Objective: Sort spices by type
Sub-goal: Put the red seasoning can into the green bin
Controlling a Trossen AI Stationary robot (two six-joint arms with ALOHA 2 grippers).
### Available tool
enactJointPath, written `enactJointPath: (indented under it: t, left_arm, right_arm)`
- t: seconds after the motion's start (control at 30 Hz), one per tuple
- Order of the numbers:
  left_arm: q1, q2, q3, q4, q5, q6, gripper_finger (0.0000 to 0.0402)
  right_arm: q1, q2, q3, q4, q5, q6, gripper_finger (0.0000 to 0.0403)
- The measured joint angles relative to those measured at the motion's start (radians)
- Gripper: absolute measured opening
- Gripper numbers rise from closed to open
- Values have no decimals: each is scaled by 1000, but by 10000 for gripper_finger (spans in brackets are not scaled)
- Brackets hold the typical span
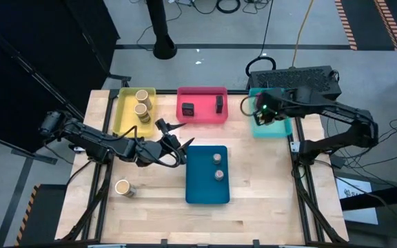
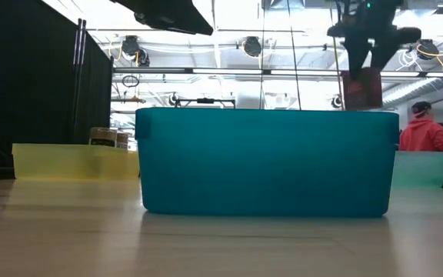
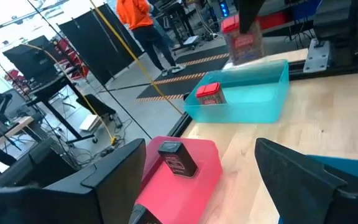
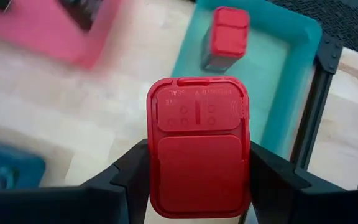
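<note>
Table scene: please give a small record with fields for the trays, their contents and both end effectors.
yellow tray: two tan jars
red tray: two dark boxes
light teal tray: one red-capped box
blue tray: two grey round jars
loose tan jar: on the table, near left
left end effector: open, empty, beside the blue tray
right end effector: holds red box above the light teal tray

We record two dark, near-black jointed arms, the left arm and the right arm, each built of slim tubular links with bulkier rounded joint housings and black cabling running alongside. The left gripper ends in two flat, matte black, wedge-shaped fingers. The right gripper has matching broad black fingers, and a small green light glows on its wrist.
</note>
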Motion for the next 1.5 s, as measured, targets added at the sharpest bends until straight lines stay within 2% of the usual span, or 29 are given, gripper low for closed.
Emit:
enactJointPath:
  t: [0.13,0.37,0.47,0.57,0.8,0.97,1.5]
  left_arm:
    - [-1,0,0,16,0,0,309]
    - [-1,0,0,17,1,0,309]
    - [-1,0,0,17,1,0,309]
    - [-1,0,0,17,1,0,309]
    - [-1,0,0,17,3,0,309]
    - [-1,0,0,16,3,0,309]
    - [-1,0,0,16,3,0,309]
  right_arm:
    - [-111,-48,-99,107,-22,-54,190]
    - [-323,-66,-284,325,-146,-191,190]
    - [-390,-66,-354,412,-209,-226,190]
    - [-435,-66,-415,459,-223,-235,190]
    - [-480,-65,-537,588,-275,-239,190]
    - [-480,-65,-582,652,-272,-219,190]
    - [-474,-64,-599,683,-264,-193,190]
